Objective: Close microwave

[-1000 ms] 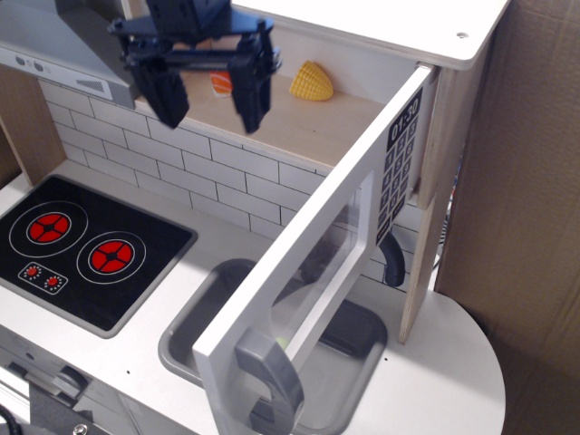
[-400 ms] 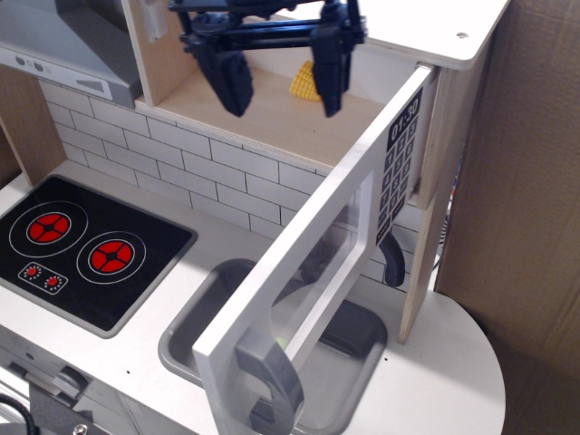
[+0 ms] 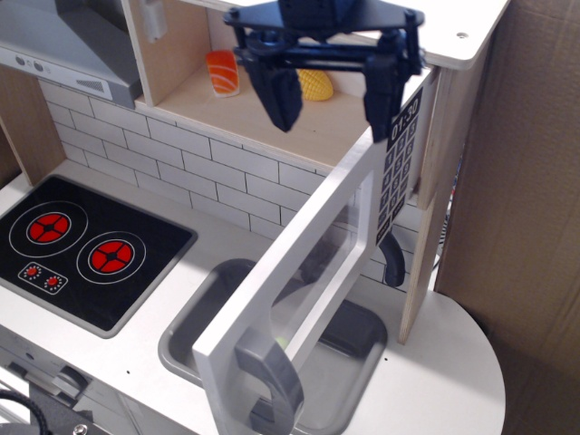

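The microwave [image 3: 272,118] is a light-wood box above the counter. Its white door [image 3: 308,263] stands swung wide open toward me, with a clear window, a grey curved handle [image 3: 270,381] at the near end and a black clock and keypad [image 3: 399,154] at the hinge end. Inside lie an orange-and-white toy [image 3: 223,72] and a yellow corn piece [image 3: 315,86]. My dark blue gripper [image 3: 333,101] is open and empty, hanging in front of the cavity just above the door's top edge near the hinge side.
A grey range hood [image 3: 54,45] is at the upper left. A black stovetop [image 3: 82,245] with red burners lies on the left counter. A grey sink [image 3: 195,340] sits under the open door. A cardboard wall [image 3: 535,181] stands at the right.
My gripper has moved right across the front of the microwave, from the left of the cavity toward the hinge side of the door. The door has not moved.
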Controlling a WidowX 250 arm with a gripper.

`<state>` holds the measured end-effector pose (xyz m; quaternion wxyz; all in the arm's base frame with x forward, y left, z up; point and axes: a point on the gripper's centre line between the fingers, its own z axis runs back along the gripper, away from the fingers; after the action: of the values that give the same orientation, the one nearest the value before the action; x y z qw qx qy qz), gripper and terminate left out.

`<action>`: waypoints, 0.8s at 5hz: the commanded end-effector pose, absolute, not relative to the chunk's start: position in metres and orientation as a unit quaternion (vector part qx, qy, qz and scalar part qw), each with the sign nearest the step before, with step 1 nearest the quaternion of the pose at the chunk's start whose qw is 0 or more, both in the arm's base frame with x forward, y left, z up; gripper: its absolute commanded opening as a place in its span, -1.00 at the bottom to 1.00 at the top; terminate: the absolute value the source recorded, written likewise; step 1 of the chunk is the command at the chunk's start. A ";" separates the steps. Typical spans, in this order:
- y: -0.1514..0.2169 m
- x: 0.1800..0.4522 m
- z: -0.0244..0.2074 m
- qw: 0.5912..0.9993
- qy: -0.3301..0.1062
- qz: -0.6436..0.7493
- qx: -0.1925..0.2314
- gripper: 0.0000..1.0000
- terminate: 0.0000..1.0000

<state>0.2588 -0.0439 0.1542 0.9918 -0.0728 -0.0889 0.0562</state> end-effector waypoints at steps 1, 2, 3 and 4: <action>-0.034 0.261 0.150 0.996 -0.080 0.031 -0.011 1.00 -1.00; -0.024 0.259 0.145 0.998 -0.061 0.031 0.004 1.00 -1.00; -0.014 0.256 0.133 0.998 -0.056 0.034 0.006 1.00 -1.00; 0.004 0.258 0.132 0.998 -0.058 0.034 0.014 1.00 -1.00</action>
<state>0.2582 0.0003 0.1249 0.9982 0.0123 -0.0498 0.0307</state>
